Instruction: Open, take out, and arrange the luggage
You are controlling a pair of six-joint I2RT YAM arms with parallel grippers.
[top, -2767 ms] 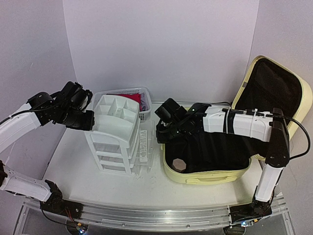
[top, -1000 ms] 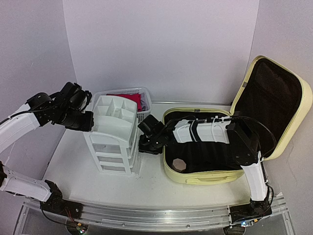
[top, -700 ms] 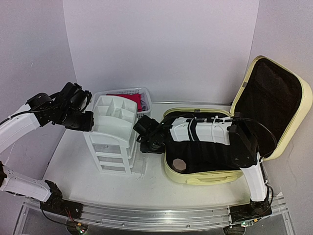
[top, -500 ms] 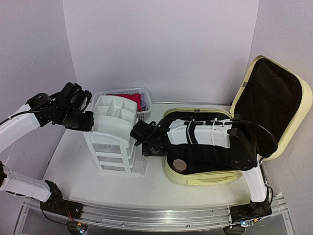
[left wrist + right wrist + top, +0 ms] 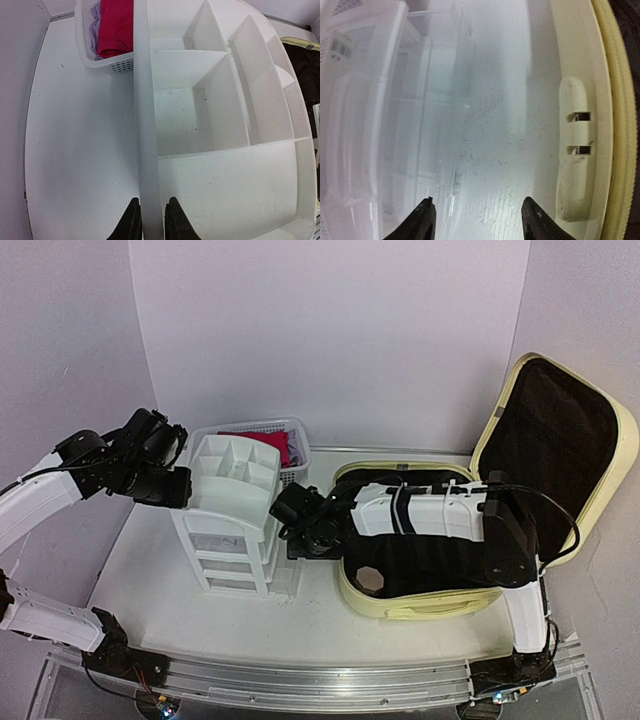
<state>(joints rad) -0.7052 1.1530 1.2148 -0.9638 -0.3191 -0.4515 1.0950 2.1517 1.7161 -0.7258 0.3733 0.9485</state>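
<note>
Right wrist view, at the right gripper [image 5: 477, 215]: stands spread wide, clasps nothing, and hangs over bare table [image 5: 490, 125], with a clear plastic piece [image 5: 370, 125] at the left of the frame and the cream shell of the luggage [image 5: 575, 150] down the right edge. Against the top view of moments ago: has left the black lining at centre right, has slid leftward into the gap at mid-frame, and has widened within the last second. Reads as a let-go or as a readying to grasp; cannot tell which, nor whether anything was carried across. At the left gripper [image 5: 150, 220]: stays clenched on the rim of the drawer organizer [image 5: 200, 125], unmoved at the left of the top view, below the basket [image 5: 115, 65] with its red cloth [image 5: 115, 25]. For the task: lies already open, lid raised at the upper right, lower shell flat at centre right; probably sits mid-way through the taking out and arranging.
</note>
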